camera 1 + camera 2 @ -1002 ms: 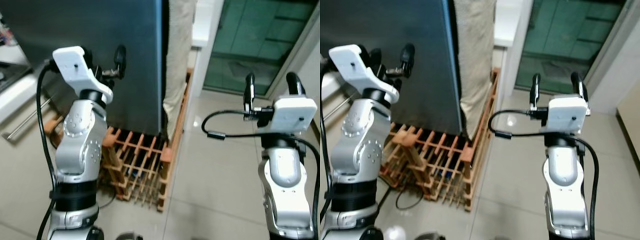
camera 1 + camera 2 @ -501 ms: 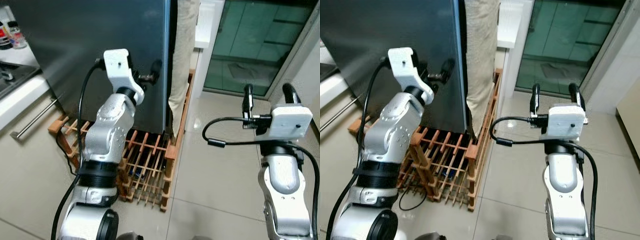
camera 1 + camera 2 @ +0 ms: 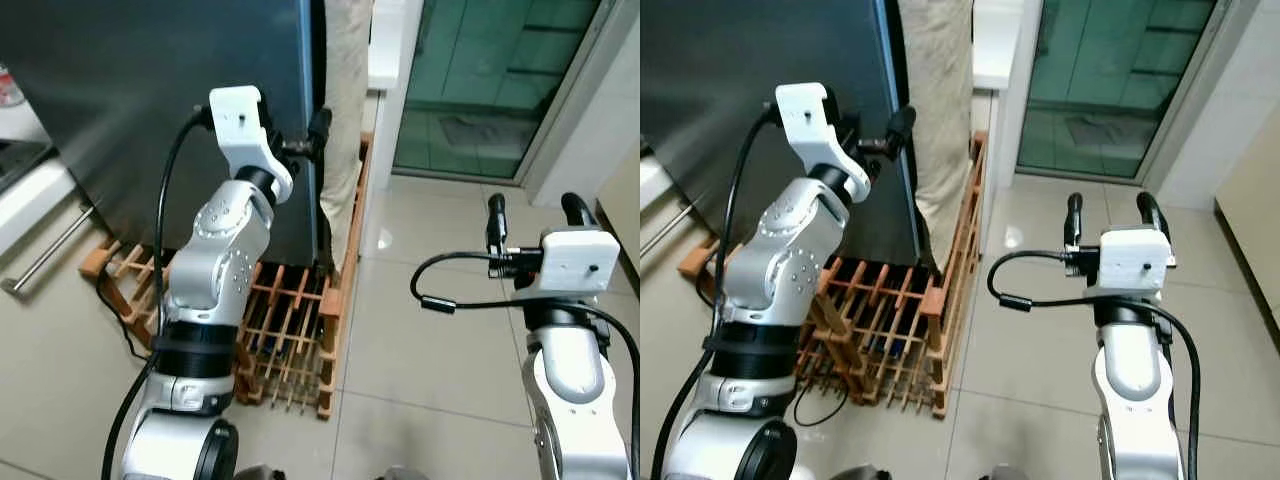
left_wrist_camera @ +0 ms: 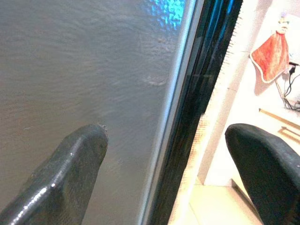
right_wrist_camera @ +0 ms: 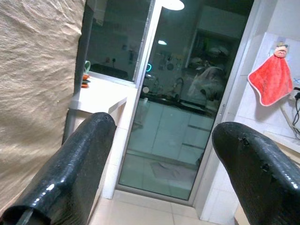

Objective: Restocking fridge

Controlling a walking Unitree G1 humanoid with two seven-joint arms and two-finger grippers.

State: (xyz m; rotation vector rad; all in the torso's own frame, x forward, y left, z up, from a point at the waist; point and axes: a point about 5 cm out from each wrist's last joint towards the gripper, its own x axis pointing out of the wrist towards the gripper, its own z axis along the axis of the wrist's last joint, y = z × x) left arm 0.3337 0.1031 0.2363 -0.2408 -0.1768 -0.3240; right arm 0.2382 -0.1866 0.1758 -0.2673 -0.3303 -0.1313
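- Left eye view: the left gripper [image 3: 308,143] is raised at the right-hand edge of the dark fridge [image 3: 150,90], its black fingers spread apart with nothing between them. One finger lies over the dark front panel and the other just past the edge, toward the beige cloth [image 3: 345,100] hanging beside it. Whether a finger touches the panel is hard to judge from here. Below this gripper a wooden rack [image 3: 285,320] stands on the tiled floor [image 3: 420,340] against the fridge's foot.
- Right eye view: the right gripper [image 3: 1108,212] is held upright over bare floor tiles, well apart from the fridge, fingers apart and empty. Ahead of it is a green-tinted glass door [image 3: 1110,80]. A black cable [image 3: 1030,290] loops from its wrist out to the side nearer the rack.
- Left wrist view: the two fingers [image 4: 65,183] of the left gripper straddle the fridge's edge. The grey textured panel fills the space behind one finger, a dark vertical seam runs between them, and the other finger sits before a pale wall. A red cloth [image 4: 274,56] hangs on that wall, beyond the far finger.
- Right wrist view: the right gripper's fingers [image 5: 70,164] stand wide apart, framing the glass door straight ahead. The beige cloth hangs beside one finger, and the red cloth hangs on the wall above the other.
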